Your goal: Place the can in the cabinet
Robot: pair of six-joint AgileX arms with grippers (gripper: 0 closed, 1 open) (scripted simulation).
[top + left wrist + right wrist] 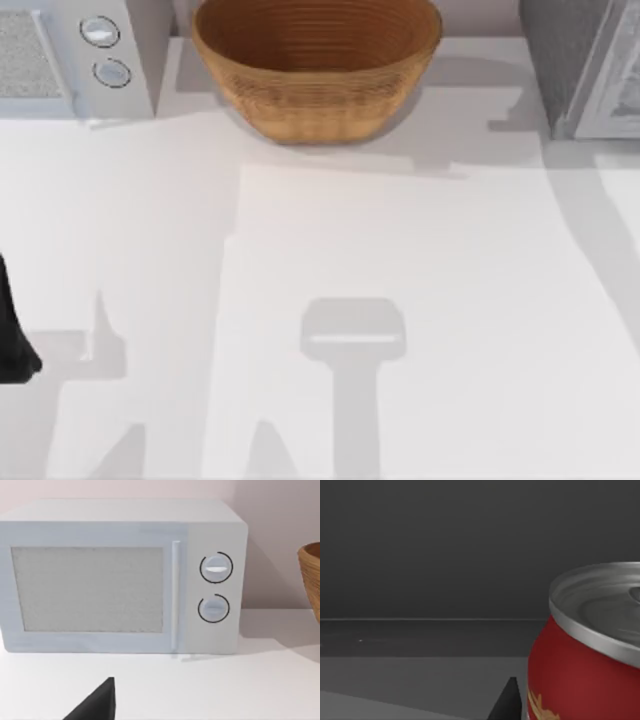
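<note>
Your right wrist view showed the can (585,655) upright against a dark grey interior — grip state indeterminate — left arm parked at the table's (400,260) left edge.

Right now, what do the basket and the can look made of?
Basket: woven wicker or rattan by the look, matte brown, with ribbed horizontal coils around its wall. Can: metal, likely tin; its brushed silver lid shines and has a raised rim, and its body is glossy red with a yellow mark.

Upright red can (580,680) inside dark grey cabinet (580,70)
</note>
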